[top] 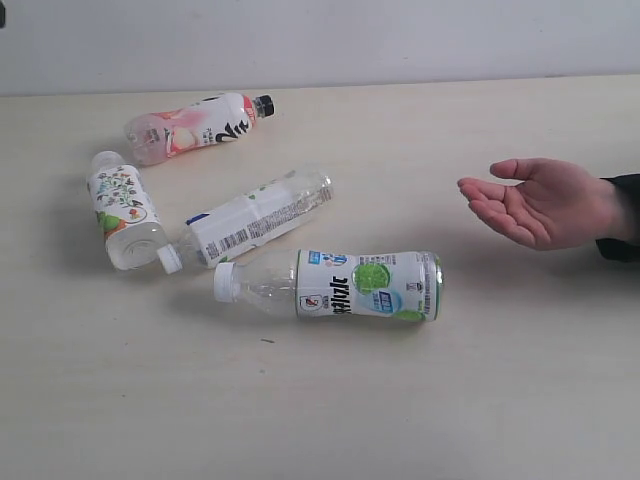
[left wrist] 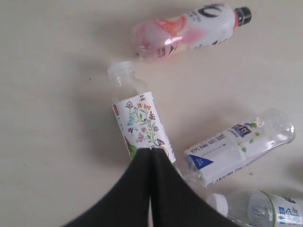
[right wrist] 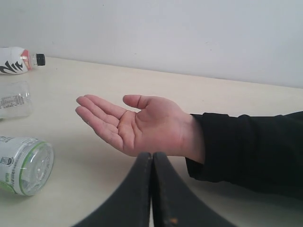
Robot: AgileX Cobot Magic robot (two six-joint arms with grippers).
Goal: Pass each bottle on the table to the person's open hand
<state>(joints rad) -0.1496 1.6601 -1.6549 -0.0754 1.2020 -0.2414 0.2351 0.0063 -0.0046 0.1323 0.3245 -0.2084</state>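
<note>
Several bottles lie on their sides on the pale table (top: 330,410). The pink-label bottle (top: 195,126) with a black cap is farthest back. The floral-label bottle (top: 125,205) lies at the left, the barcode-label bottle (top: 250,220) in the middle, the lime-label bottle (top: 345,285) nearest. A person's open hand (top: 540,200) reaches in from the right, palm up. Neither gripper shows in the exterior view. My left gripper (left wrist: 151,150) is shut and empty above the floral-label bottle (left wrist: 139,118). My right gripper (right wrist: 152,154) is shut and empty, well short of the open hand (right wrist: 137,123).
A white wall (top: 320,40) runs behind the table's far edge. The person's black sleeve (top: 620,230) lies at the right edge. In the right wrist view the base of the lime-label bottle (right wrist: 26,165) lies off to one side of the hand.
</note>
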